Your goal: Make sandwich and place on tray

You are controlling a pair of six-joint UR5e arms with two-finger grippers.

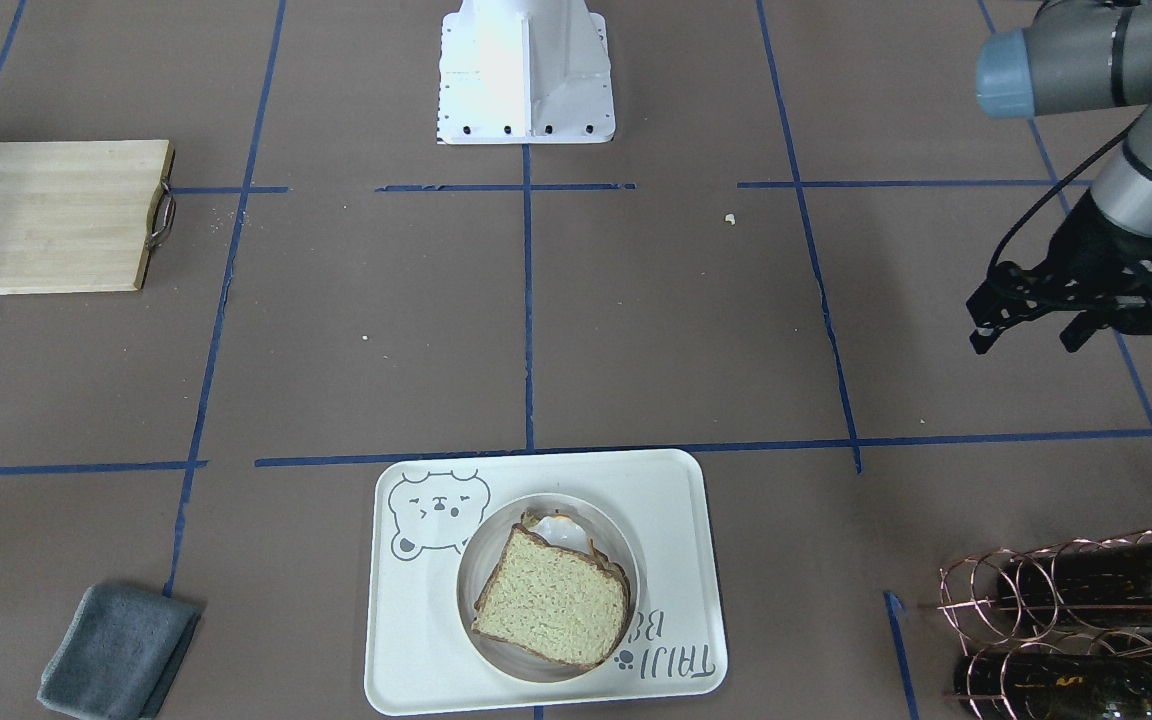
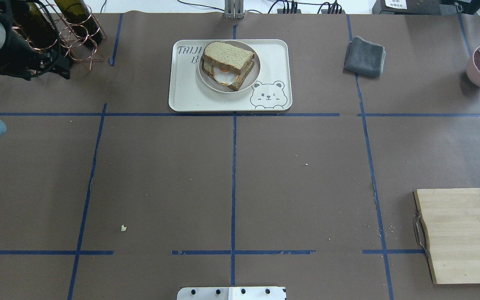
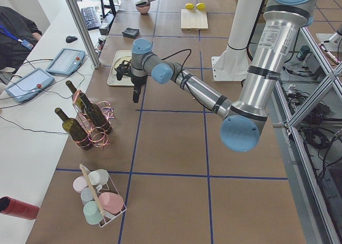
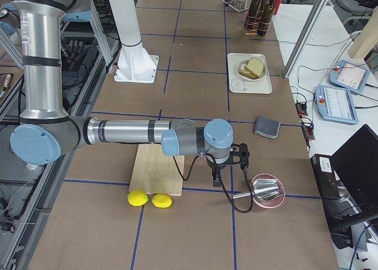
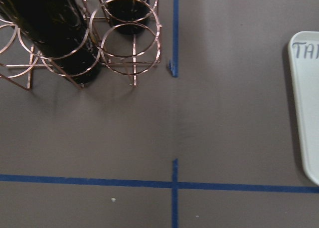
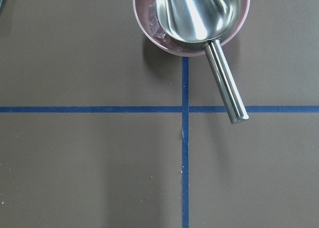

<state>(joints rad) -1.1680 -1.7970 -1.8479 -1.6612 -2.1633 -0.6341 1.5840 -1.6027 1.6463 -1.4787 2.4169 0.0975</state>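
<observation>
The sandwich (image 2: 228,58) sits on a plate (image 2: 251,81) on the tray (image 2: 186,91), lettered "TAIJI B…". The left tool (image 1: 1025,342), well apart from the tray, hangs spread and empty. The right tool is open and empty too.

Robotics lab: brown-papered table (image 2: 298,175) gridded in blue tape (image 2: 233,187), 2 teach pendants (image 3: 67,61) on white bench (image 3: 32,116), upper left, beside keyboard (image 3: 88,17).
</observation>
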